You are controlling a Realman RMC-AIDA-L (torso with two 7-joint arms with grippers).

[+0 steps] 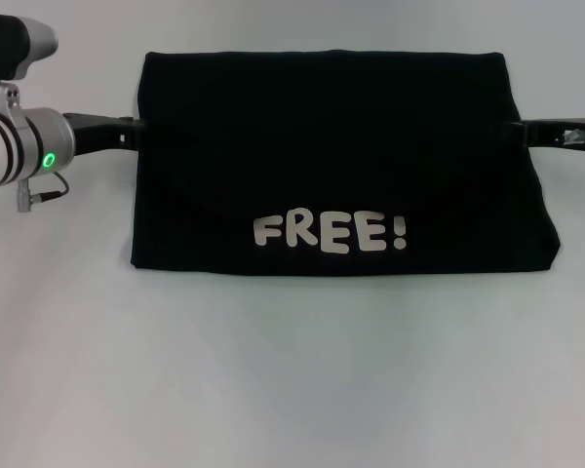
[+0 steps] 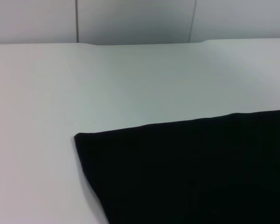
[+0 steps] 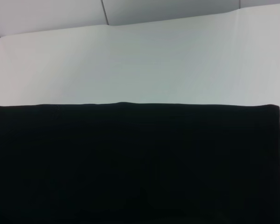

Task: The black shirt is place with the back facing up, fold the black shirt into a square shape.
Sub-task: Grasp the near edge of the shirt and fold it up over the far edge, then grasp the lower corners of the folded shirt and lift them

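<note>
The black shirt (image 1: pixel 331 136) lies on the white table as a wide folded rectangle, with pale "FREE!" lettering (image 1: pixel 330 234) near its front edge. My left gripper (image 1: pixel 132 133) is raised above the table at the shirt's left edge, about a third of the way down from the far edge. At the same height on the opposite edge is my right gripper (image 1: pixel 520 132). The left wrist view shows one corner of the black shirt (image 2: pixel 191 172) flat on the table. A straight folded edge of the black shirt (image 3: pixel 130 163) fills the right wrist view.
White table top (image 1: pixel 292 390) extends all around the shirt, with a wide bare strip in front. A wall with panel seams (image 2: pixel 130 21) rises beyond the table's far edge in the wrist views.
</note>
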